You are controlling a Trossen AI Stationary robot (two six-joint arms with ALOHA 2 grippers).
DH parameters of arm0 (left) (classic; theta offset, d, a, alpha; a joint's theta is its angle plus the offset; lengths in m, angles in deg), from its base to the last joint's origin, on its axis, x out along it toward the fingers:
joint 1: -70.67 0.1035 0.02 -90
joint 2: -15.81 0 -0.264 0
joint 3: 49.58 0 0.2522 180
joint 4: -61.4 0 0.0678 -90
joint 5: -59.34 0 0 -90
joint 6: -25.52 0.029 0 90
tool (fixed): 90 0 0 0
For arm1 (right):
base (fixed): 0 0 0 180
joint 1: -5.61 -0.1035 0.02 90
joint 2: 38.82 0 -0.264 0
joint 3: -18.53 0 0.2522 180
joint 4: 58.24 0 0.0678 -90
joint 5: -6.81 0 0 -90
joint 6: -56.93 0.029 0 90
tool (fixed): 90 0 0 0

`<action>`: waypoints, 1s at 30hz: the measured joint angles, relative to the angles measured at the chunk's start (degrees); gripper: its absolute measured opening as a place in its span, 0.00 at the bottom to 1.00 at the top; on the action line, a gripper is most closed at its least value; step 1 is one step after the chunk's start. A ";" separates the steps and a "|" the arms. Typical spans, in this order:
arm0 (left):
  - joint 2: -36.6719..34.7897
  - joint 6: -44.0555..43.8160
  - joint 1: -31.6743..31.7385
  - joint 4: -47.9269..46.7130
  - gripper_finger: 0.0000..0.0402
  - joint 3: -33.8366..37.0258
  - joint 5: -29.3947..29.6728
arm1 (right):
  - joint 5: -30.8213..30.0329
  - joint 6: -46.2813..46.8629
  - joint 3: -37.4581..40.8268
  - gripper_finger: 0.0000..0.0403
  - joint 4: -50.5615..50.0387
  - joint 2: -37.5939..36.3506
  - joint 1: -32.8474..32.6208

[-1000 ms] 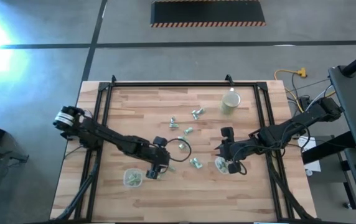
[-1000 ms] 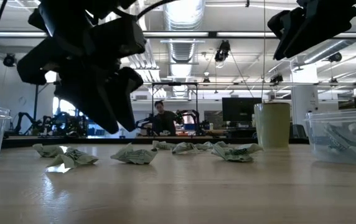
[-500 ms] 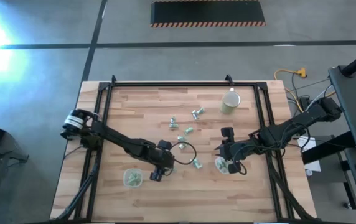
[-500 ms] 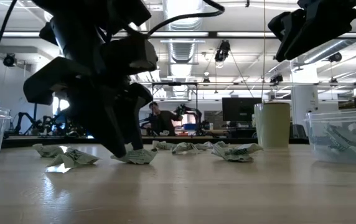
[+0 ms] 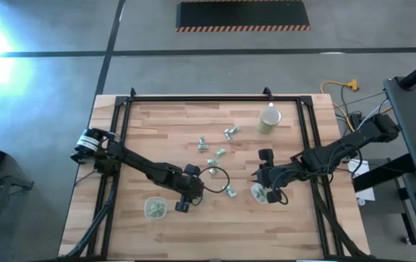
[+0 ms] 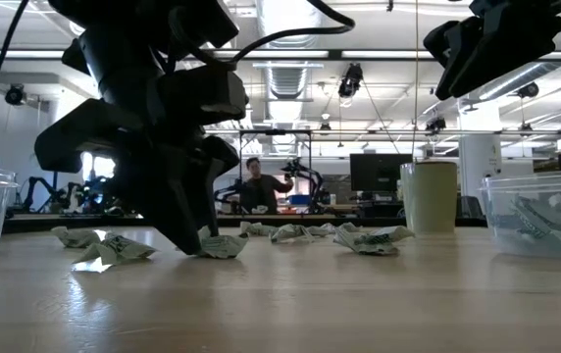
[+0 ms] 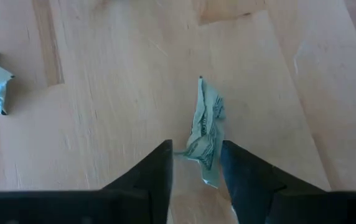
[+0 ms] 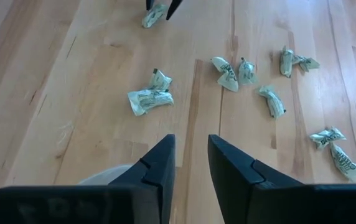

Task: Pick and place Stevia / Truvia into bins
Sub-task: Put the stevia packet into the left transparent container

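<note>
Several crumpled green-and-white Stevia sachets [image 5: 215,149] lie loose on the middle of the wooden table. My left gripper [image 7: 196,163] is down at the table, closing on one sachet [image 7: 206,134] near the left clear bin [image 5: 155,209], which holds a few sachets. My right gripper [image 8: 187,162] hangs open over the right clear bin [image 5: 261,193] with nothing between its fingers. That bin's rim [image 8: 103,174] shows below it. My left gripper has the near end of the crumpled sachet [image 7: 201,155] between its two fingertips [image 6: 200,240]. The fingers slant down from the table's left side. The sachet stands on edge and rests on the wood, its far end [image 7: 201,84] sticking out beyond the fingers.
A beige round cup [image 5: 268,120] stands at the far right of the table. Loose sachets [image 8: 246,71] lie between the two arms. A black frame [image 5: 193,97] runs along the table's far and side edges. A person [image 6: 256,186] shows in the room beyond the table.
My left gripper has sunk to the table and shifted a little toward the right edge, coming down around the sachet. The sachet stays on the wood.
</note>
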 joint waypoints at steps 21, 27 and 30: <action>-10.15 0.17 -0.03 -7.98 0.01 -0.28 5.91 | -0.03 -0.02 0.00 0.18 -0.24 0.00 0.00; -18.75 -8.35 -1.82 -18.62 0.01 -0.26 4.94 | -0.07 -0.04 0.22 0.19 -0.18 0.00 0.00; -22.30 -13.58 -3.75 -22.94 0.01 -0.04 2.57 | -0.07 -0.04 0.35 0.19 -0.18 0.00 0.00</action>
